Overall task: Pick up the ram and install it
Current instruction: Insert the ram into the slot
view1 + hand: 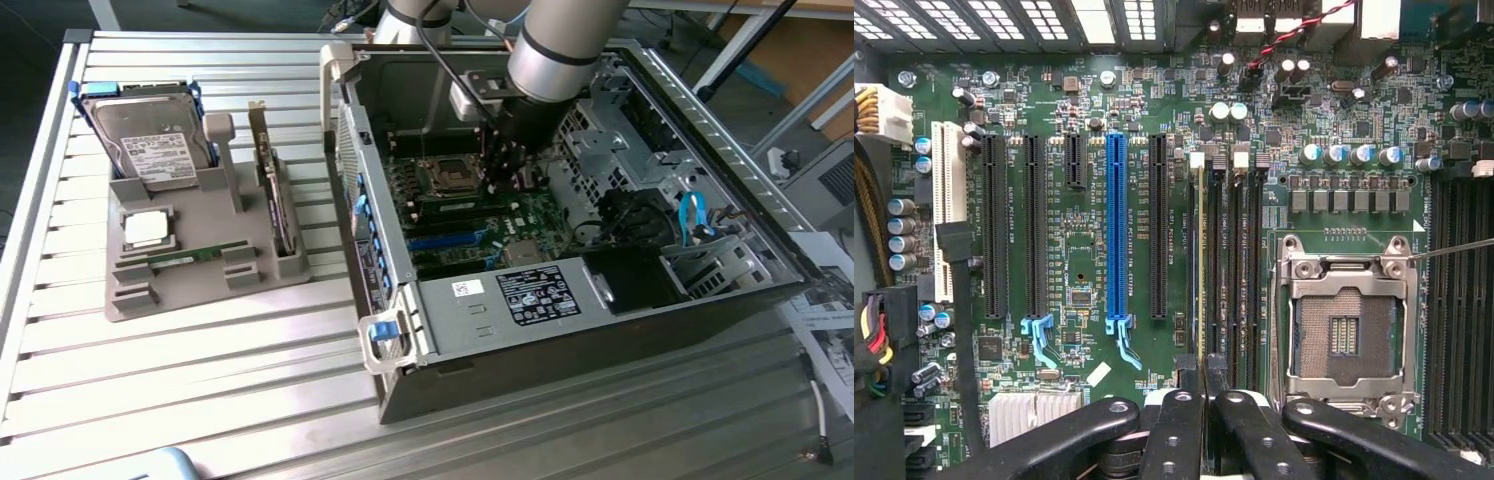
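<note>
The robot arm (561, 40) reaches down into the open computer case (534, 300) on the metal table (200, 400); its claw (505, 185) is low inside, close to the green board at the bottom of the case.

In the wrist view the claw (1201, 378) is pinched narrow, and its two black fingers (1176, 430) sit very near each other; between them is the ram (1201, 260), held on its thin edge so it looks like one long skinny green line. The ram runs along the dark memory slots, just beside the square metal processor socket (1344, 320); I cannot tell if it is pushed all the way into a slot or only resting on top of it. On the other side of the ram, a little way off on the big green board (1084, 100), there is a long blue slot (1116, 230) with black slots next to it.

On the exterior view's left, well away from the case, a gray tray (134, 300) sits on the table; it holds a hard drive (147, 140) standing at the back, a square silver chip (144, 228) lying flat, and a tall green card (274, 200) standing up on its edge.
</note>
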You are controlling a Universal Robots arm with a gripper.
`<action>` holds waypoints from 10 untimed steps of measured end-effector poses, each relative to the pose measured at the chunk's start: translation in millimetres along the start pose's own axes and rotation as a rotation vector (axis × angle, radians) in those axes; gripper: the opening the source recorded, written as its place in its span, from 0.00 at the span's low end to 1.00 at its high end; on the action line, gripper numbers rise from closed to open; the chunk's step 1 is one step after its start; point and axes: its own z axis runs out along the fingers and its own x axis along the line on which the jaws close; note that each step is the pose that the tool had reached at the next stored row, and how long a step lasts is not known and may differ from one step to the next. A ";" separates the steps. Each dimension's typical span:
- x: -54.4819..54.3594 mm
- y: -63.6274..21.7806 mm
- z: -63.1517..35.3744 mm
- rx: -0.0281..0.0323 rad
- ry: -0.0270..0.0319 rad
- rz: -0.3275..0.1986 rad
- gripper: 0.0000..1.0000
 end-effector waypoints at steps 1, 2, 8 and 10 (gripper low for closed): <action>0.0 0.0 0.5 0.0002 0.0000 0.000 0.12; 0.0 0.0 0.5 0.0002 0.0000 0.000 0.12; 0.1 -0.4 1.1 0.0003 0.0001 0.000 0.12; 0.1 -0.4 1.3 0.0003 0.0000 0.000 0.12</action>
